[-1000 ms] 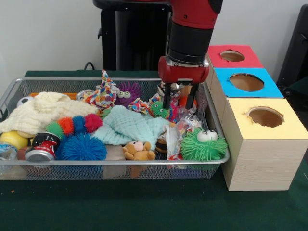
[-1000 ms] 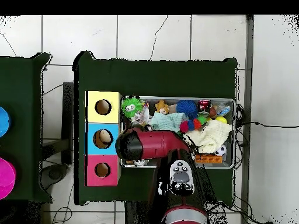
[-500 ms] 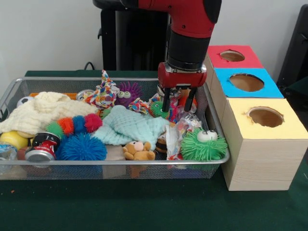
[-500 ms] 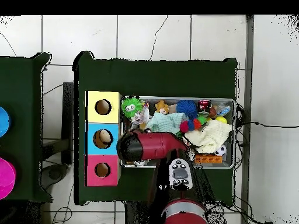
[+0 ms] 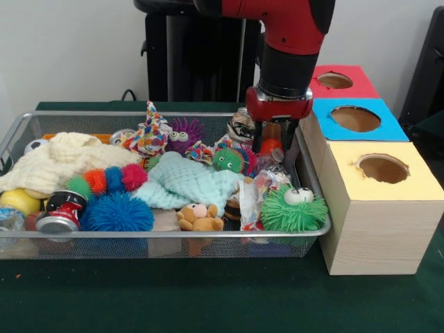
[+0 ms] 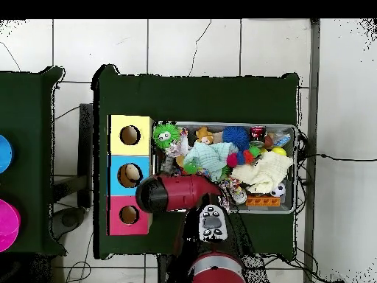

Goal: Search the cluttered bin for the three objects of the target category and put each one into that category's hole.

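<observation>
**Sawyer arm at the right end of the toy bin: stock of the moment**

- Gripper: front view, hanging at the 2 o'clock corner of the wire bin, just beside the blue box. An orange-and-red item sits in it; it is merely framed, not clamped.
- Crumpled can: just beside the gripper, at its 9 o'clock.
- Small green fuzzy toy: below the can, at the gripper's 8 o'clock.
- Green spiky ball with an eye: bin's 4 o'clock corner, against the wire wall.
- Mint cloth: bin centre; teddy at its 6 o'clock.
- Blue spiky ball and red soda can: along the front wall, toward 8 o'clock.
- Cream cloth: 9 o'clock end.
- Purple fuzzy toy: back wall, 12 o'clock.
- Hole boxes, in a row outside the bin at 3 o'clock: red box farthest back, blue in the middle, yellow box nearest.
- Overhead view: the arm covers the gripper, lying over the bin's 8 o'clock corner.
</observation>
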